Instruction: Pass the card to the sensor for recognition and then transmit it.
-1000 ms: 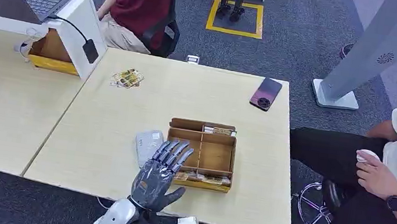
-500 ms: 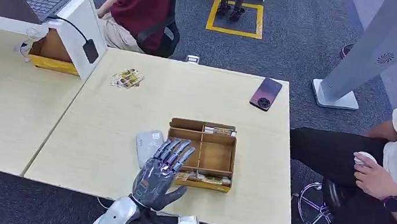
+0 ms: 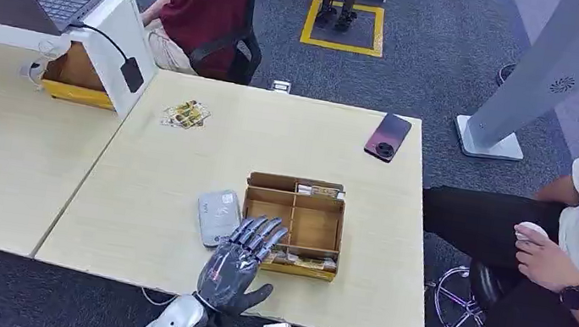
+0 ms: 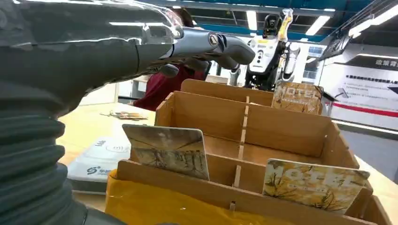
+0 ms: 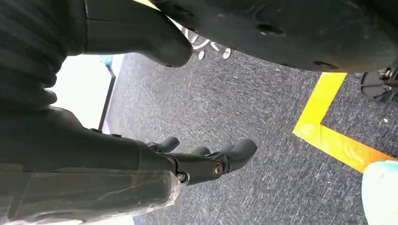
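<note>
Now the left robot hand [image 3: 236, 260], fingers spread and holding nothing, has drawn back toward the counter [image 3: 153, 196] edge; the card [image 4: 166, 150] stays upright in the box [image 3: 295, 224], ungrasped.

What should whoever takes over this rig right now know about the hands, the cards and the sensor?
Left hand: open, fingers spread, over the near edge of the cardboard box, holding nothing.
Right hand: hangs over the floor, fingers loosely curled, empty.
Cards stand in the box's near compartments; the grey sensor lies on the table beside the box.
Done: nothing picked.
Left: grasp a card, present it to the sensor, hand it over.
</note>
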`<state>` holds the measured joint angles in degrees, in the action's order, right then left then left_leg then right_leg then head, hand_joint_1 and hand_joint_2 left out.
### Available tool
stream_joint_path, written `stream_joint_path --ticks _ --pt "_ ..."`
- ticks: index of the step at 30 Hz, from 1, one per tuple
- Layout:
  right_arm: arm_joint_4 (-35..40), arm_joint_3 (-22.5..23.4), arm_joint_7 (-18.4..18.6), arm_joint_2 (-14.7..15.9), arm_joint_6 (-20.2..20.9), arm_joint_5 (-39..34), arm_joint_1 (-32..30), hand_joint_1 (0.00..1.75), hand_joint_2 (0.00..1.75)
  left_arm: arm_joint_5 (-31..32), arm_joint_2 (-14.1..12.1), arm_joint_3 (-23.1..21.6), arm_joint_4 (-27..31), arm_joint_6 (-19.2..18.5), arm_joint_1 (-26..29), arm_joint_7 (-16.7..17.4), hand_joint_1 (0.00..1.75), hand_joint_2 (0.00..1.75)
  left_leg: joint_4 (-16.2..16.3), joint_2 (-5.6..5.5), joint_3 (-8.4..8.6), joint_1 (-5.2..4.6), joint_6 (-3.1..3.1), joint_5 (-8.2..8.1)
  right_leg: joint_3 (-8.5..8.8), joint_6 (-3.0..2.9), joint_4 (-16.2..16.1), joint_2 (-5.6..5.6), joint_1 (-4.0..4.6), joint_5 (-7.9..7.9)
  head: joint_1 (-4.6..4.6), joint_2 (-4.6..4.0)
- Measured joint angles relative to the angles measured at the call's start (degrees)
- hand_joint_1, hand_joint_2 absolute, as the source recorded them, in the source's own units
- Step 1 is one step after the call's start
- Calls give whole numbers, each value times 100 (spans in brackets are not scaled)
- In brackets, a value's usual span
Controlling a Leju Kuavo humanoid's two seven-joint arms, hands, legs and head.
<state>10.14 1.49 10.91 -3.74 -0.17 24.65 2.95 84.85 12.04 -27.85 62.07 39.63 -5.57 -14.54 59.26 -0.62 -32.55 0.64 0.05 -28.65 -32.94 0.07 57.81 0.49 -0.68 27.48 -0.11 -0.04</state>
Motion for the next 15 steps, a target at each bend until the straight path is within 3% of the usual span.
stream_joint_path --ticks 15 --pt "7 0 0 0 15 39 6 0 175 -105 28 53 -90 4 -41 38 0 175 0 0 0 0 0 0 0 0 0 0 0 0 -2 0"
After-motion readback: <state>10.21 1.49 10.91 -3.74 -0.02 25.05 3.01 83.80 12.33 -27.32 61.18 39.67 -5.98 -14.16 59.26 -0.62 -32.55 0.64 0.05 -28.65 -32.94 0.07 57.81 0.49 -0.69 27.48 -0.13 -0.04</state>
